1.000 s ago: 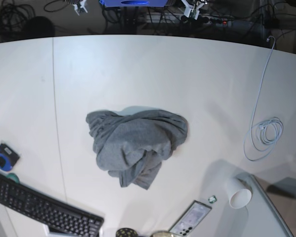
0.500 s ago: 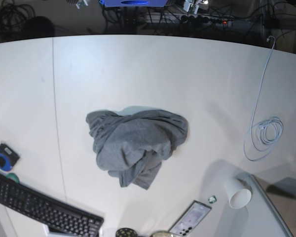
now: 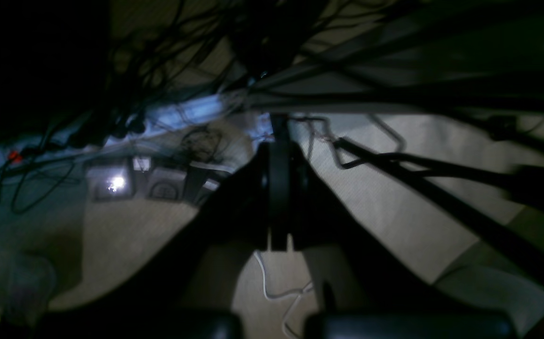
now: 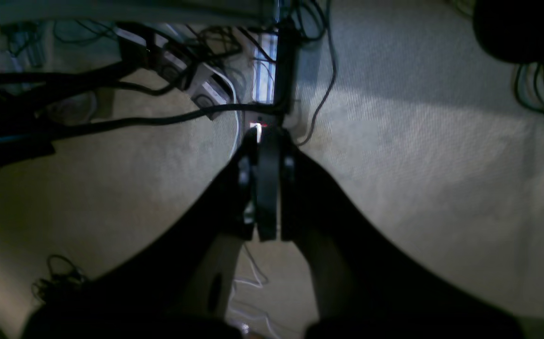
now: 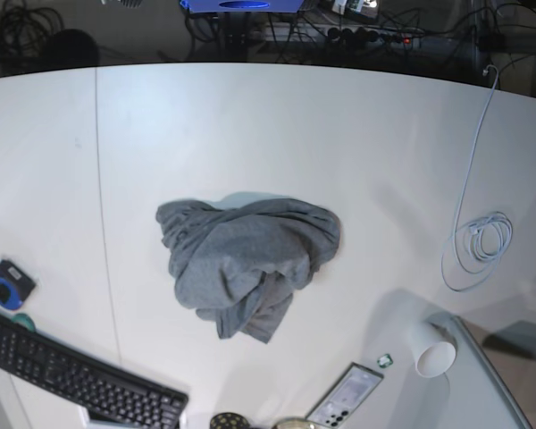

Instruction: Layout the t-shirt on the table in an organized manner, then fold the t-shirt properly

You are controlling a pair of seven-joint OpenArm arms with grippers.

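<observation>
- Left tool (image 3: 279,141), seen from its wrist camera, has its dark jaws pressed together with nothing between them; it hangs over a pale carpeted floor (image 3: 394,197) crossed by black cables (image 3: 394,162).
- Right tool (image 4: 267,141) is likewise closed and empty in its wrist view, above the same kind of pale carpet, with a white power strip (image 4: 206,92) and tangled dark leads beyond its tip.
- Neither tool appears clearly in the base view; both are off the desk, past its far edge.
- Crumpled heather-grey cotton t-shirt (image 5: 246,264) lies in a rumpled heap near the middle of the large white desk (image 5: 277,125), well apart from both tools, with folds bunched over one another and a flap trailing toward the near edge.
- Thin dark seam line (image 5: 103,197) runs down the desk to the shirt's left in the base view.
- Black keyboard (image 5: 76,380) and a small blue-and-black round device (image 5: 9,284) sit at the near corner on that side.
- White coiled cable (image 5: 482,239) lies toward the opposite side, and a white paper cup (image 5: 431,350) stands upright nearer the front, beside a grey panel (image 5: 487,384).
- Flat rectangular handset (image 5: 346,396) rests at the near edge.
</observation>
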